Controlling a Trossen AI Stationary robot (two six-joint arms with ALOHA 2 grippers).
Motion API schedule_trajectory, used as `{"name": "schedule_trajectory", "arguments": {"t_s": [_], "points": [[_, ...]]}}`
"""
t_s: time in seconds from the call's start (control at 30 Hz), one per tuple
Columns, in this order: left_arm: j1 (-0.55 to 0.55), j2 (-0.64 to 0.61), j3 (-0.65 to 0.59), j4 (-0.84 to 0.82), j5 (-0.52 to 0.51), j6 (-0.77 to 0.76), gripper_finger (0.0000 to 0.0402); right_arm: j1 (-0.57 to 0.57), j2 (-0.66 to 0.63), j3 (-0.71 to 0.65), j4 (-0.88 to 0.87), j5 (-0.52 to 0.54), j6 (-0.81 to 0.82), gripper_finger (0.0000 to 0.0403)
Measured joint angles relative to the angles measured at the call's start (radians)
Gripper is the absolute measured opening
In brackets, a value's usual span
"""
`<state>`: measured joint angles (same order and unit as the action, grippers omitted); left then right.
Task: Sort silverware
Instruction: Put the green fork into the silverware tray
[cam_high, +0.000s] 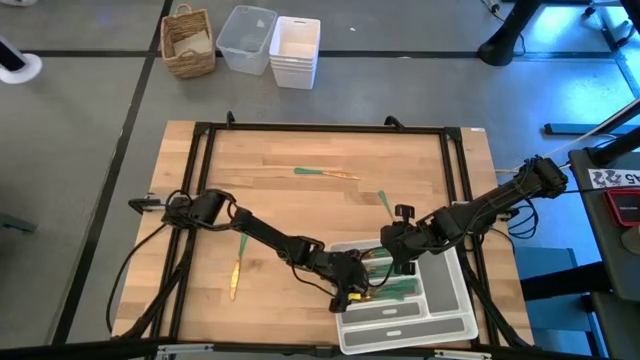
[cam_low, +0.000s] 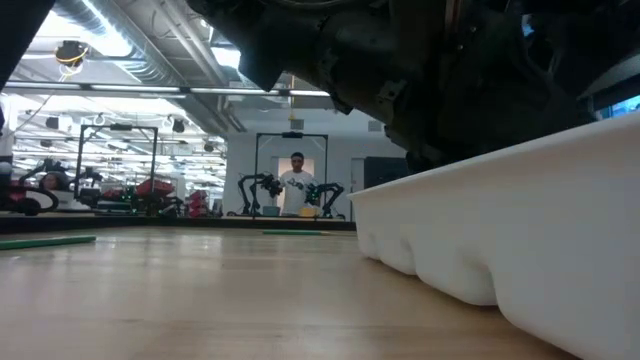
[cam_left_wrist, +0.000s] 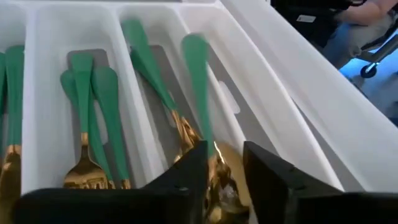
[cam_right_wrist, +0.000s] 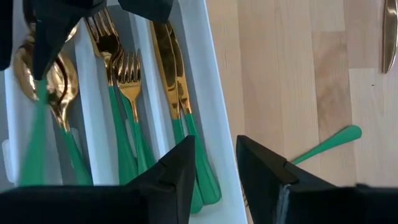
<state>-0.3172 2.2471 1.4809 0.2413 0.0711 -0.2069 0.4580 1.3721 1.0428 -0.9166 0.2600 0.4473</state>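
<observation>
Well, here is what to watch for, biggest thing first.

1. The table (cam_high: 300, 210) has three loose pieces of silverware on it: one (cam_high: 238, 265) near the left arm and two (cam_high: 325, 174) (cam_high: 384, 203) farther up. One could get knocked off if an arm swings low.
2. The white tray (cam_high: 450, 285) holds the sorted pieces. It could slide if an arm bumps its wall. From the low view, its wall and a dark arm hide everything inside.
3. The left gripper (cam_left_wrist: 225, 149) sits low in the spoon slot with its jaws let go. Lifting crookedly could drag spoons out.
4. The right gripper (cam_right_wrist: 214, 146) hangs over the tray's edge, jaws apart and empty. The two arms are close and could bump.
5. The spoon (cam_left_wrist: 196, 74) lies between the left fingers (cam_left_wrist: 186, 177), its green handle tilted up. It might land across the divider. Its bowl is mostly hidden.
</observation>
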Motion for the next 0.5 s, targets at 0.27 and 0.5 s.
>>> {"name": "schedule_trajectory", "arguments": {"t_s": [0.27,0.5], "points": [[0.010,-0.038,0.006,0.007,0.000,0.065,0.0125,0.000,0.000,0.000,0.001,0.000,0.000,0.0120],[0.030,-0.175,0.007,-0.144,0.000,0.103,0.0125,0.000,0.001,0.000,0.005,0.005,0.030,0.0120]]}}
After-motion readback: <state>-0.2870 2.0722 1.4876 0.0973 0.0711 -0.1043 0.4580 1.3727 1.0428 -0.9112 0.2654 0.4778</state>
